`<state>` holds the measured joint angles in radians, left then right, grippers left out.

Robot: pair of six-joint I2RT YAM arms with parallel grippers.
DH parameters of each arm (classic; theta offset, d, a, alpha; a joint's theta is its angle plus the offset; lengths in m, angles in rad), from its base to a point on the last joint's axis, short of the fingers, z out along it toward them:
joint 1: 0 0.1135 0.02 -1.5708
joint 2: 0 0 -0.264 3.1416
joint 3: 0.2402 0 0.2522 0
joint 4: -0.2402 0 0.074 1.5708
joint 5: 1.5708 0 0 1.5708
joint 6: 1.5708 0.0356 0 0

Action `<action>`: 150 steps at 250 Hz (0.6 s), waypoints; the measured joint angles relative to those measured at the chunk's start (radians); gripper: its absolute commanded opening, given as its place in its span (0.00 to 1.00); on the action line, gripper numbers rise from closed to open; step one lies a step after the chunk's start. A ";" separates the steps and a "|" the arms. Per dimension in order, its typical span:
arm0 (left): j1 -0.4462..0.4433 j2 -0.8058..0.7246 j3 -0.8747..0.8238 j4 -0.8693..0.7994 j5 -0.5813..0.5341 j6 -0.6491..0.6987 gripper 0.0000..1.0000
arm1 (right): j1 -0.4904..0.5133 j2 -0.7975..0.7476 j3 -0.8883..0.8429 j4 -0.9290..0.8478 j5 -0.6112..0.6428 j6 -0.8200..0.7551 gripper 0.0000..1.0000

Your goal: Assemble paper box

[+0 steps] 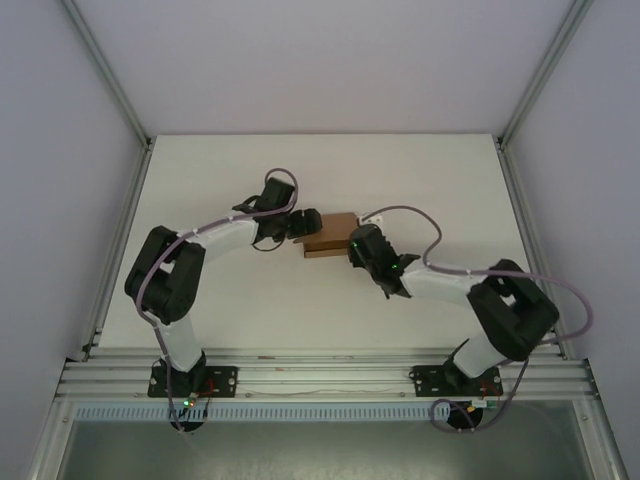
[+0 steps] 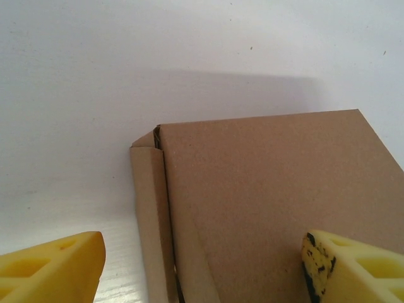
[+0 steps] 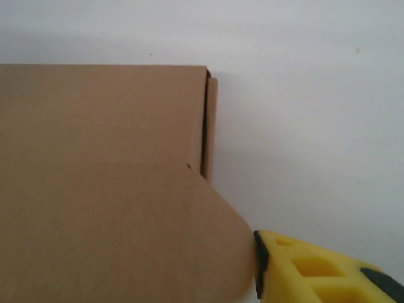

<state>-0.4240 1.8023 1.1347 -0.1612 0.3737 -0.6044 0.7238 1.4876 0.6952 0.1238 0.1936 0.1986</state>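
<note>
The paper box [image 1: 330,236] is a small flat brown cardboard box lying on the white table, between my two grippers. My left gripper [image 1: 300,226] is at the box's left end. In the left wrist view its yellow fingers [image 2: 53,268] stand wide apart: one is over the bare table clear of the box edge, the other over the box top [image 2: 271,202]. My right gripper [image 1: 358,246] is at the box's right end. In the right wrist view one yellow finger [image 3: 315,271] touches the edge of a rounded flap [image 3: 208,246]; the other finger is hidden behind the cardboard.
The white table [image 1: 220,170] is bounded by an aluminium frame with posts [image 1: 110,250] at the left and right sides. The rail with both arm bases [image 1: 320,380] runs along the near edge.
</note>
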 measured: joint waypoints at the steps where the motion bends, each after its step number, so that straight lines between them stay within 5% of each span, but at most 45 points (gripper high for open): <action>1: 0.000 0.001 -0.001 0.002 0.002 0.000 0.78 | 0.000 -0.004 -0.002 -0.003 -0.001 0.001 0.61; 62: 0.031 0.037 -0.091 0.120 0.088 -0.002 0.64 | -0.003 -0.269 -0.072 -0.215 -0.018 0.032 1.00; 150: 0.128 0.065 -0.223 0.423 0.300 -0.053 0.34 | -0.169 -0.341 -0.130 -0.188 -0.233 0.137 1.00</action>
<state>-0.2958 1.8675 0.9115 0.2615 0.6735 -0.6579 0.5545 1.1461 0.5648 -0.0643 -0.0391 0.3359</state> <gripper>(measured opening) 0.401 0.999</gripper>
